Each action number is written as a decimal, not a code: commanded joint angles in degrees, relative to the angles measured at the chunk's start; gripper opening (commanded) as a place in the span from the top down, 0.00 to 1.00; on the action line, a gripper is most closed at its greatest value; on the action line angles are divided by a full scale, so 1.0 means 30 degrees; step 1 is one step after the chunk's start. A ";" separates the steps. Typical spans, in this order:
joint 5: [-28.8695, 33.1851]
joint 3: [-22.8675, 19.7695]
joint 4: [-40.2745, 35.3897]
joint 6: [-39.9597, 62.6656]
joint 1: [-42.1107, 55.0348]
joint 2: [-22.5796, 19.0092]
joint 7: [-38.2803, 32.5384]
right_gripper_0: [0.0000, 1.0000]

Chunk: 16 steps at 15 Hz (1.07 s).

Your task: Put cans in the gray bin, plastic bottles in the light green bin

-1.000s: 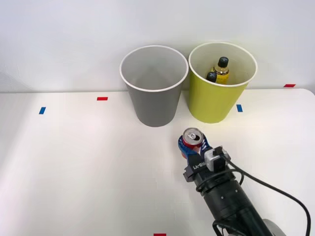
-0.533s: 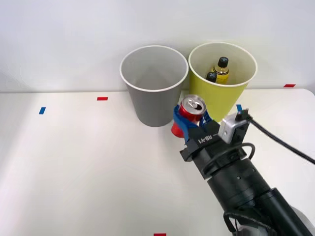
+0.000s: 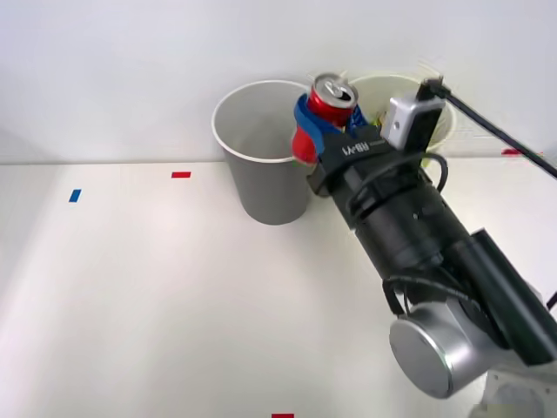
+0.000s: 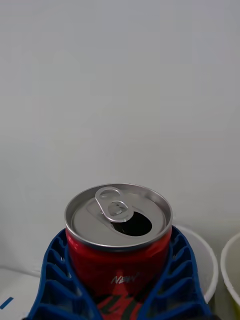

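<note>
The right hand is closed around the red can, its blue ribbed fingers clasping the can's two sides while the silver top and pull-tab face up. The can is held upright, high off the white surface, over the right edge of the gray bin, between it and the light green bin to the right

Small red aluminium soda can (tab opened) clamped upright between blue ribbed gripper fingers; whitish bin rim behind.
</note>
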 commanded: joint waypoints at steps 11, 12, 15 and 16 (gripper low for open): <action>0.0152 -0.1426 1.2285 -0.2303 -1.0136 0.0809 -0.0613 1.00; 0.0093 -0.1279 1.2520 -0.2303 -1.0341 0.0575 -0.0671 1.00; -0.0112 -0.0928 1.2871 -0.2303 -1.0663 0.0018 -0.0906 0.92; -0.0112 -0.0928 1.2871 -0.2303 -1.0663 0.0018 -0.0935 0.54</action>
